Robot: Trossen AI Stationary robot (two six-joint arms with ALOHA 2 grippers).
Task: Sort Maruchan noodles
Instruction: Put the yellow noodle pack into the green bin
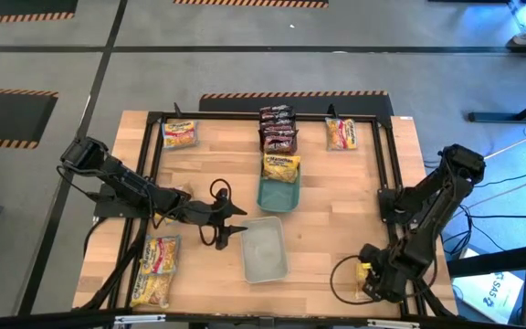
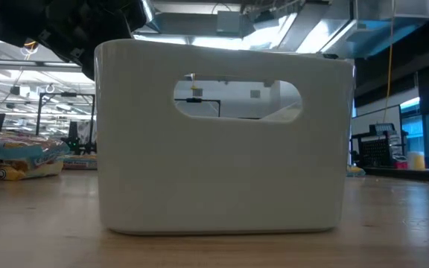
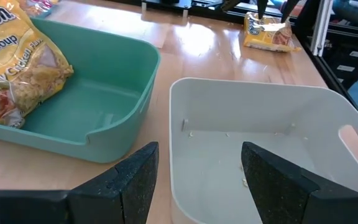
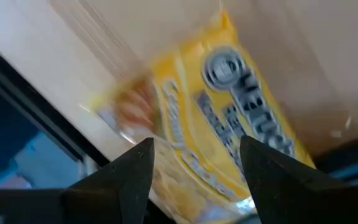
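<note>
Left hand (image 1: 231, 226) open, empty; right hand (image 4: 191, 163) open over blurred yellow packet (image 4: 229, 112).

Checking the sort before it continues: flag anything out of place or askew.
One yellow packet sits at the table's near right edge, under the right gripper, away from the others. Another yellow packet lies propped on the teal tray's rim.

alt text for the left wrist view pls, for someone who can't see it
The left gripper hangs open over the near rim of an empty white tray on a wooden table. Beside the white tray is a teal tray holding a yellow Maruchan noodle packet; another yellow packet lies farther off on the table.
</note>
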